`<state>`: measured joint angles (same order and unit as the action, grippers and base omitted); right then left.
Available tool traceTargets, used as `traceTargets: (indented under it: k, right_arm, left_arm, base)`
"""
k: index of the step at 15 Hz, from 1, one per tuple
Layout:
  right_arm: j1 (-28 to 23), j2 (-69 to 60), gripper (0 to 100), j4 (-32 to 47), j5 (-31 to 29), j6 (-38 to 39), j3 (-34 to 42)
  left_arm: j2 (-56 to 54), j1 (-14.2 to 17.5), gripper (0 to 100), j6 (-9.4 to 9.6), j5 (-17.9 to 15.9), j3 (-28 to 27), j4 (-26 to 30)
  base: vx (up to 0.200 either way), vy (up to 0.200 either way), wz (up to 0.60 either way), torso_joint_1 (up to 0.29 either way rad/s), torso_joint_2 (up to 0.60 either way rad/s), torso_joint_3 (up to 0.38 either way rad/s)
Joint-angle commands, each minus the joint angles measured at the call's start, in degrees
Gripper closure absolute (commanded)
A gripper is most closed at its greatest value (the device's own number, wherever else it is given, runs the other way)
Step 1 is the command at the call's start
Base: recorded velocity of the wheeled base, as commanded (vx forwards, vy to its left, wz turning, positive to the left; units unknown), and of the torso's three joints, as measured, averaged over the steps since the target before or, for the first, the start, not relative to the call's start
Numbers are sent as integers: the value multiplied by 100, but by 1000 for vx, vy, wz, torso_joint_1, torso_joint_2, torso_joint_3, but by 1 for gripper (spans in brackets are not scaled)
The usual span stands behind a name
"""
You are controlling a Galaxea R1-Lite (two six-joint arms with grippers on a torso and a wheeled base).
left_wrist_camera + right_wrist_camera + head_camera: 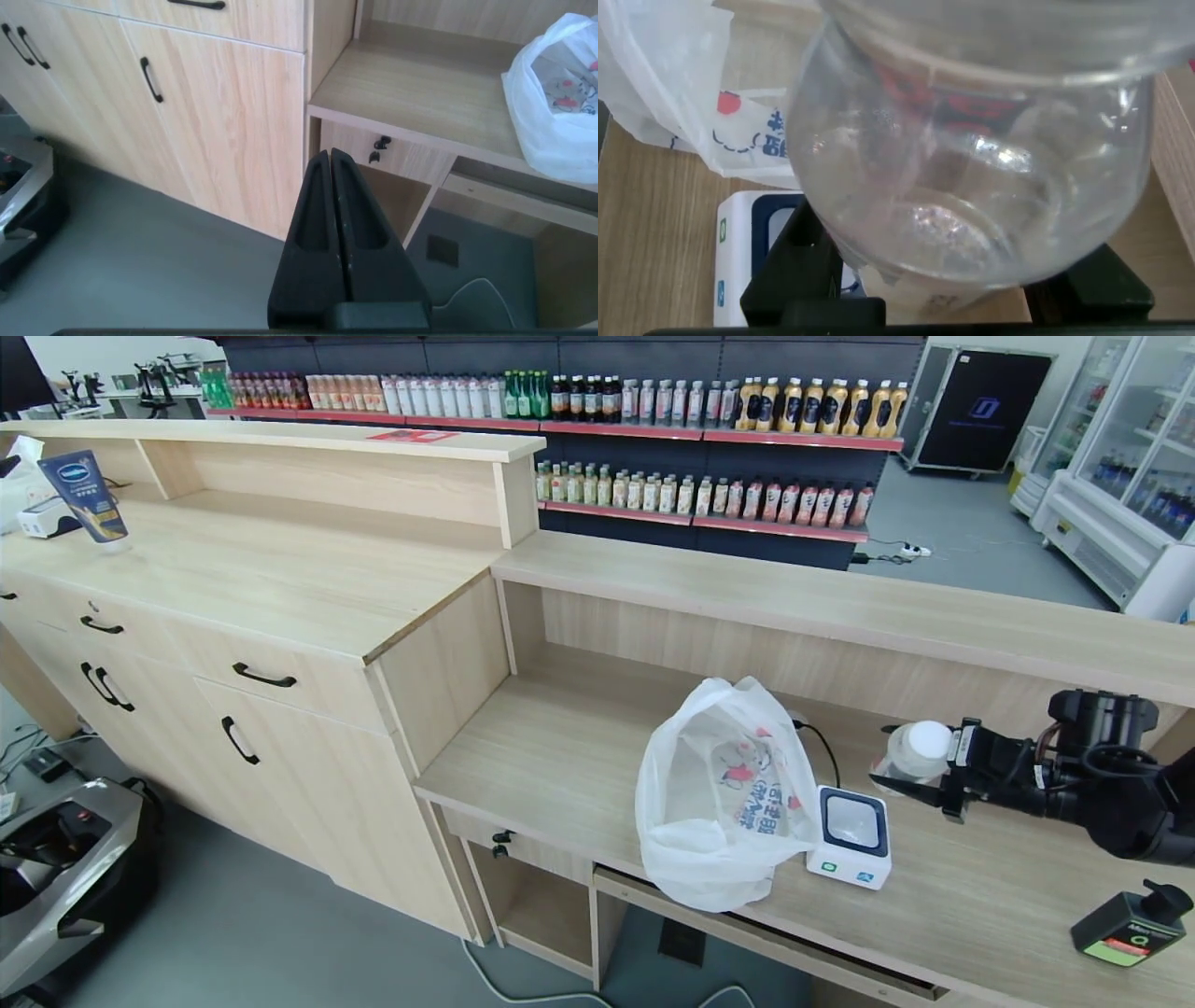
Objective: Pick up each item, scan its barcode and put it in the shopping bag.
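Clear bottle [971,187], cap uppermost, is clamped in the right gripper [901,761], with the scanner [850,835] just below and ahead of its fingertips and the shopping bag [719,793] touching the scanner's far side, while the left gripper [336,201] hangs closed, well apart
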<state>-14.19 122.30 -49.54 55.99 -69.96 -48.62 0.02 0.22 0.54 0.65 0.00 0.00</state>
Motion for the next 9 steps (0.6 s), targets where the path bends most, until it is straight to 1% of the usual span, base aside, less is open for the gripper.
traceTargets:
  k: [1,4,9]
  right_arm:
    - [13,198,100,-38,35,-9,-78]
    - [13,383,100,-223,70,-9,-95]
    - [65,541,100,-284,149,0,-262]
  left_arm:
    - [-2,4,100,-1,6,0,0]
    - [-2,4,100,-1,6,0,0]
    - [-2,4,100,-1,6,0,0]
  base:
    - [0,0,0,0,0,0]
    - [0,0,0,0,0,0]
    - [0,0,0,0,0,0]
